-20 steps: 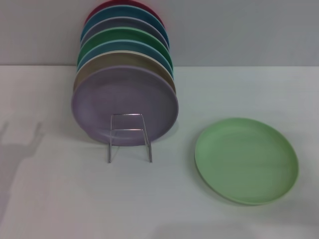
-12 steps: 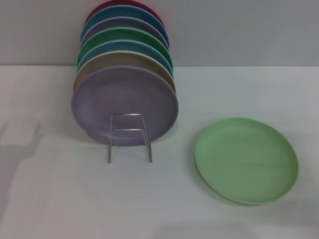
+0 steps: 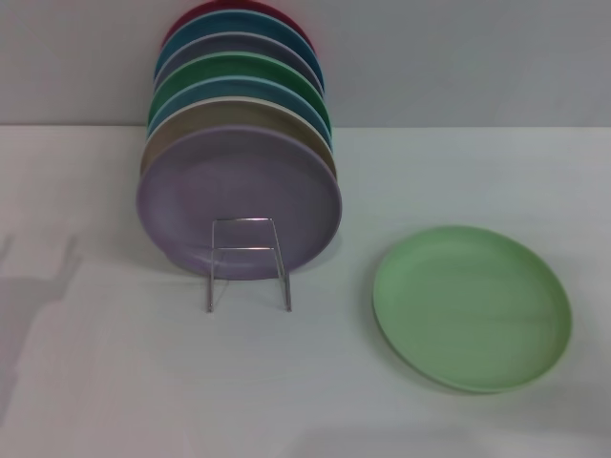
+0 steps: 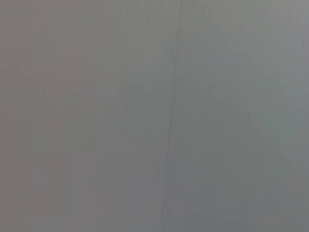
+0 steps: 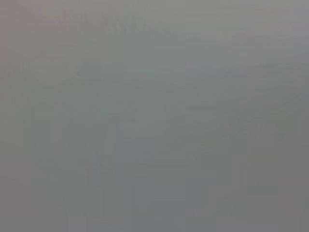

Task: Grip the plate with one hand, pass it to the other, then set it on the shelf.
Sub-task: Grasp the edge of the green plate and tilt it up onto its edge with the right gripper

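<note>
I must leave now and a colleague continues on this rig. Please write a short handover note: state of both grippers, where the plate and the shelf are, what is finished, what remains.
Grippers: neither the left nor the right one appears in any view; both wrist views show only a plain grey surface.
Plate: the mint-green plate lies flat on the white table, on the robot's right, apart from the rack.
Shelf: the wire rack stands left of centre, holding a row of upright plates, lilac plate at the front, the front loop free.
Done: nothing yet.
Left: grip the plate, pass it between hands, set it on the rack.

A plain grey surface [image 4: 96, 121] fills the view, crossed by a thin dark line [image 4: 170, 125] running from 12 to 6 o'clock.
</note>
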Available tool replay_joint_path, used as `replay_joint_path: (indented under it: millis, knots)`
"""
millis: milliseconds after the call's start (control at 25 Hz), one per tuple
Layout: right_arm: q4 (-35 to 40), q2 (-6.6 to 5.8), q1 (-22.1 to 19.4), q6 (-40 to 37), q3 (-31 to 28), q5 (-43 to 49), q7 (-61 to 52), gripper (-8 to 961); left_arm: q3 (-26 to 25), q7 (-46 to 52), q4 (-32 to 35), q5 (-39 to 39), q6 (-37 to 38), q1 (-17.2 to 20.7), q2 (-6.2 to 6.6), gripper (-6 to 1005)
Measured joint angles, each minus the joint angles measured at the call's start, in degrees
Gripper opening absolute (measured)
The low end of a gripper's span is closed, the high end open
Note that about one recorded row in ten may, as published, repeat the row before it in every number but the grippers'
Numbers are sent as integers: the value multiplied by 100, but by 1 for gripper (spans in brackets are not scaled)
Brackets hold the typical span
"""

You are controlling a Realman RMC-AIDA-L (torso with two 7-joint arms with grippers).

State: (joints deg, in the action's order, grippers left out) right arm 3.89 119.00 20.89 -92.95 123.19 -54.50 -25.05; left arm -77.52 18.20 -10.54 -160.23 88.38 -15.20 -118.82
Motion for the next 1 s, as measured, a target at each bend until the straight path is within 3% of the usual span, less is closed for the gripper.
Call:
replay_joint_path:
  millis: [280,680,1000]
  knots:
    - [-329,-40,137,90,45,179,6,634,0,-9,0,-4,2,-20,0,870]
    - [-1301,-199,635,100,3,129,-28,636,0,-10,-2,-18,21,-51,0,869]
    - [-2759,-55,1512,595,205,153,-1484,636,6,39,-60,-26,80,-36,0,870]
